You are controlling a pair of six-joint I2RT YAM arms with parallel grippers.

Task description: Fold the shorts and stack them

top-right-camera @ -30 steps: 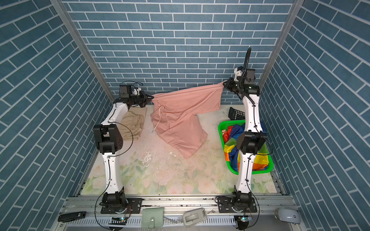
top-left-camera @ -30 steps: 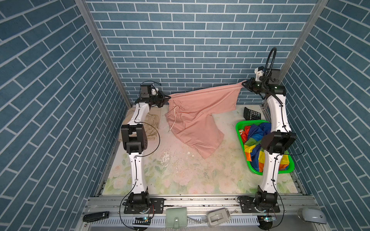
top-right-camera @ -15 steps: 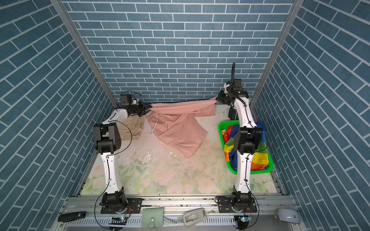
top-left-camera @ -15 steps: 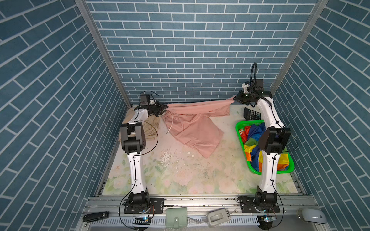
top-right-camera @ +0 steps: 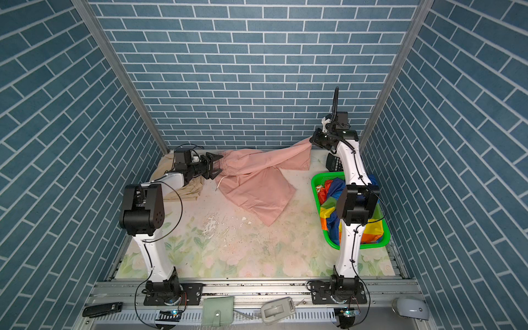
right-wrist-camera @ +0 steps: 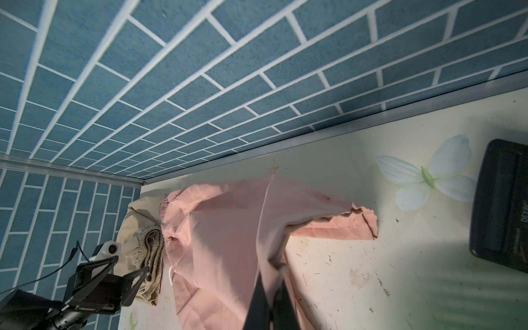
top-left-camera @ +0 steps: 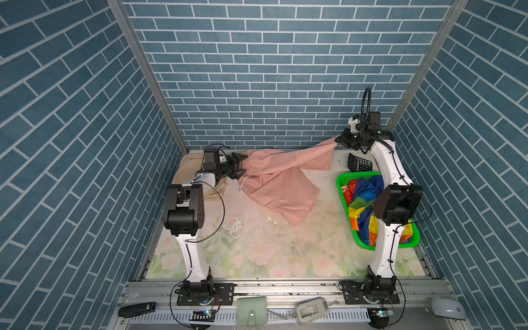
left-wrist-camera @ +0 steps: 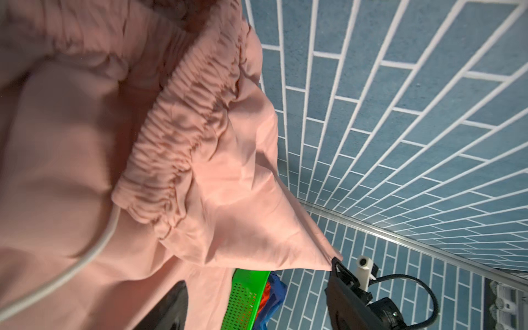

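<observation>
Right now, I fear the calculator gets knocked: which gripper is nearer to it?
Right. The right gripper, shut on the pink shorts, is raised just beside the calculator; the left gripper stands open across the table at the shorts' waistband.

The only writing that can be read stands on the black calculator point(right-wrist-camera: 503, 205), seen in the right wrist view: pale letters along its casing that look like "DEXIN", cut off at the picture's edge. In both top views it lies at about one o'clock on the desk point(top-left-camera: 257, 251), its keys too small to read.
</observation>
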